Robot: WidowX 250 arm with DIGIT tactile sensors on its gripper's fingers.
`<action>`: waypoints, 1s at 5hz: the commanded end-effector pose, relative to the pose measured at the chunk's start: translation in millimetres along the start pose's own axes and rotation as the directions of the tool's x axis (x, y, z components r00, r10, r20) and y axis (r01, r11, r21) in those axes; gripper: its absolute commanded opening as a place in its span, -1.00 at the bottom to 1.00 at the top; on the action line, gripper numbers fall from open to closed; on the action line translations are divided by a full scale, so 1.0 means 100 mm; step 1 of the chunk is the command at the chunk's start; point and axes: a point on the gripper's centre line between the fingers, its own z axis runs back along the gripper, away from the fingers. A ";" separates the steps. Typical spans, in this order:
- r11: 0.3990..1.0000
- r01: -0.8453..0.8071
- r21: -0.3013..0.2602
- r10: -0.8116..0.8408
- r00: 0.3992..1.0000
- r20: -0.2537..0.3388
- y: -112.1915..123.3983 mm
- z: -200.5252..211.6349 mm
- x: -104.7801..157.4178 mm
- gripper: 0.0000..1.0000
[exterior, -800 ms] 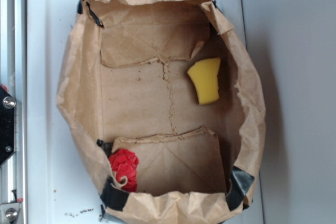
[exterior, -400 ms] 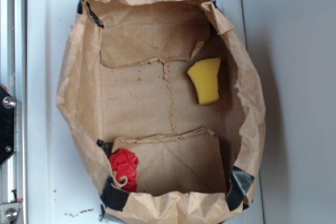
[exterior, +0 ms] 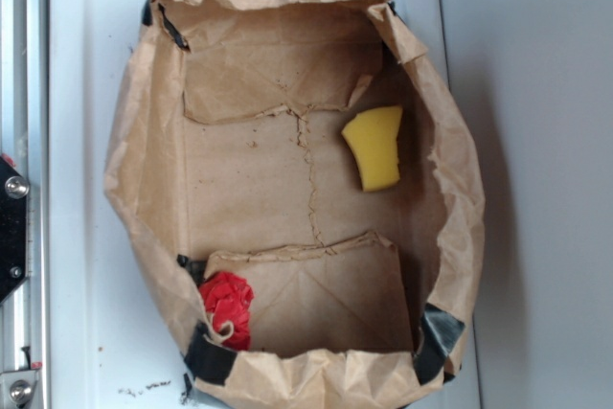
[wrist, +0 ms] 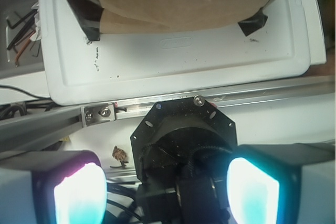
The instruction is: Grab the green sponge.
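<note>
White tray (exterior: 77, 189) is carrying your paper bag (exterior: 144, 170), yellow sponge (exterior: 374, 147) lying inside; gripper (wrist: 165, 192) is hanging released, well apart.

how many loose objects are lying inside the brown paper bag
2: a yellow foam sponge at the bag's upper right, and a red wrinkly lump in its lower-left corner. Flaps may hide more.
</note>
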 end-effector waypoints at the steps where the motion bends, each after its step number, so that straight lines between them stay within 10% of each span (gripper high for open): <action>1: 1.000 -0.001 0.005 0.001 1.000 0.009 -0.05 0.02 -0.07 1.00; 4: 1.000 -0.001 0.005 0.001 1.000 0.009 -0.05 0.02 -0.07 1.00; 5: 0.998 -0.058 0.005 0.058 0.998 0.026 -0.26 -0.16 0.39 1.00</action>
